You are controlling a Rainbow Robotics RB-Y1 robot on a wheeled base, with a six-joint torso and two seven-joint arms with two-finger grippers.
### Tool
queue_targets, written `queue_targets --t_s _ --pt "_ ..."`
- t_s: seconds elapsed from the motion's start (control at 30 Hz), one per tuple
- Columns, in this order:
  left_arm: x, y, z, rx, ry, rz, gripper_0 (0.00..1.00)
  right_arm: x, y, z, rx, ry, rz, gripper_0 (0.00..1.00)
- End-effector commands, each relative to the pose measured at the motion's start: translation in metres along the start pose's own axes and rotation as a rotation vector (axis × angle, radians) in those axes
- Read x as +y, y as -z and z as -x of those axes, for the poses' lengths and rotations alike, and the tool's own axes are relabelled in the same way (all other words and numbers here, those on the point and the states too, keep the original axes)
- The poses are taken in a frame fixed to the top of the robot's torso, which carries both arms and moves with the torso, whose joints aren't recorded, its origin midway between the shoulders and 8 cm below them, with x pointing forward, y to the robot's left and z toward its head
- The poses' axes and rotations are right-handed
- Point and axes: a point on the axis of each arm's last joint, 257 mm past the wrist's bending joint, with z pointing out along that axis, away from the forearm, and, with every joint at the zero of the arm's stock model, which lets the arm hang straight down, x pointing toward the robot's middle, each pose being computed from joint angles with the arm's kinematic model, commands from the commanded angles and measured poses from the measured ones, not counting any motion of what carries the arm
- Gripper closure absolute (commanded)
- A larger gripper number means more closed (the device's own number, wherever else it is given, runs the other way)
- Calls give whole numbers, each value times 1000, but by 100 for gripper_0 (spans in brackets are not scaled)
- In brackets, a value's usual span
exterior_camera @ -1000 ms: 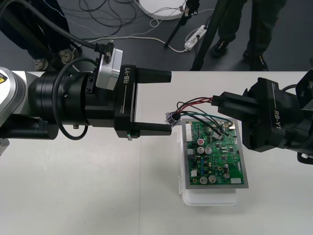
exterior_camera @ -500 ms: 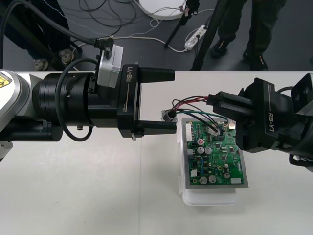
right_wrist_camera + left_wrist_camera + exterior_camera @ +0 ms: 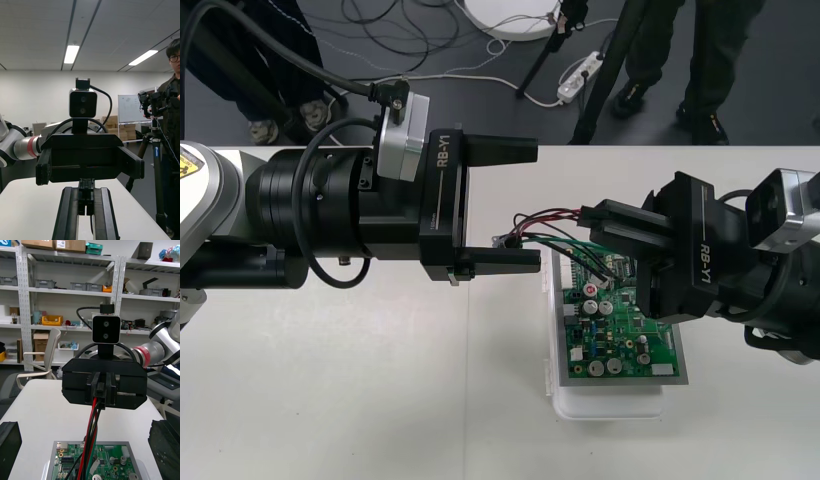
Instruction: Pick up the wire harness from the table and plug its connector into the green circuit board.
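Right tool [image 3: 592, 222] closer, plug [image 3: 101, 392] between fingers [image 3: 91, 388]

A lab: metal shelving [image 3: 67, 290] with parts bins [image 3: 45, 284], camera tripod [image 3: 156, 165].

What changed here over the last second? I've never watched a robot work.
The right gripper, shut on the wire harness, slid across the green circuit board toward the left gripper, carrying the wires along; their loose end now hangs beside one of the left gripper's fingers. The left gripper barely moved. Unchanged: the left gripper open, the right one's grip, the board's place.
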Motion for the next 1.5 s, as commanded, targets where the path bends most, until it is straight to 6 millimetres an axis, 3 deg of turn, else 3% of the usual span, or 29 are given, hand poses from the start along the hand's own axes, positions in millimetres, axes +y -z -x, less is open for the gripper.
queue_targets --t_s 0.03,0.43,1.27,1.33,1.37,1.4,1.43,1.5 --pt "6 -7 18 -25 -74 7 0 6 -20 6 -32 40 36 100" --pt "6 -7 19 -29 -72 8 0 5 -37 3 -36 62 45 100" --pt "4 -8 17 -26 -69 4 0 11 -35 0 -31 41 58 100" --pt "4 -8 17 -28 -68 4 20 11 -34 0 -32 37 57 100" --pt "4 -8 17 -28 -69 4 60 10 -34 1 -33 37 56 100" --pt "4 -8 17 -28 -69 4 92 10 -34 1 -34 36 56 100" --pt "4 -8 17 -28 -71 4 99 10 -34 1 -36 36 55 100" --pt "3 -9 16 -27 -70 2 100 10 -34 1 -36 36 55 100"
